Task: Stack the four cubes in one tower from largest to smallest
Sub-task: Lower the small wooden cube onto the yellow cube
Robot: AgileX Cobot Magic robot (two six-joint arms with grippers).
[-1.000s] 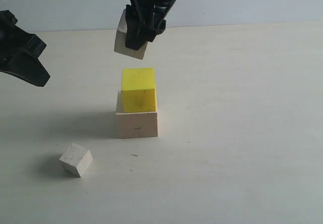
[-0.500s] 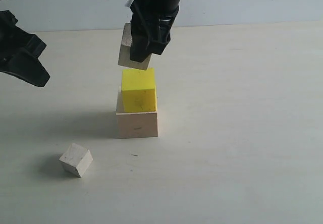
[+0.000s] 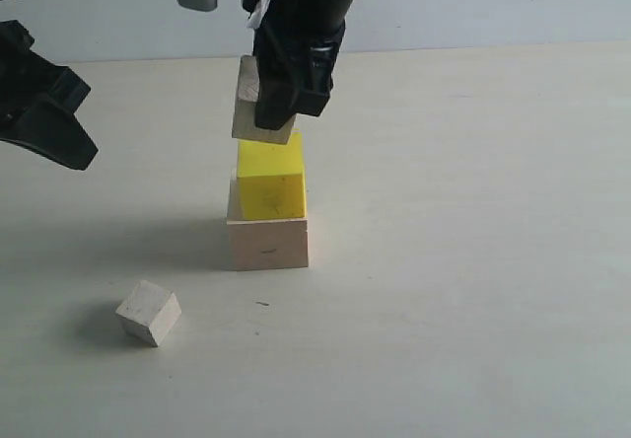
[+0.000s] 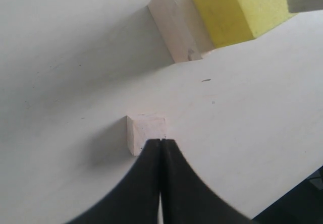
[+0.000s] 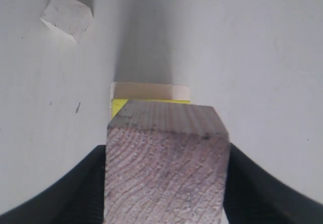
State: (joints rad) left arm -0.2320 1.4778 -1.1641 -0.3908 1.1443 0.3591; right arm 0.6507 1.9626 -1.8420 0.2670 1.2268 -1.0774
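Above yellow cube (image 3: 268, 177), tan cube (image 3: 246, 101) in right fingers (image 3: 296, 83)

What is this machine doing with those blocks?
It is building a tower of cubes. The right gripper holds a tan wooden cube just over a yellow cube, which sits on a large pale wooden cube. Whether the tan one touches down yet is hard to tell. A small whitish cube lies alone on the table. The left gripper is shut and empty, off to the side.
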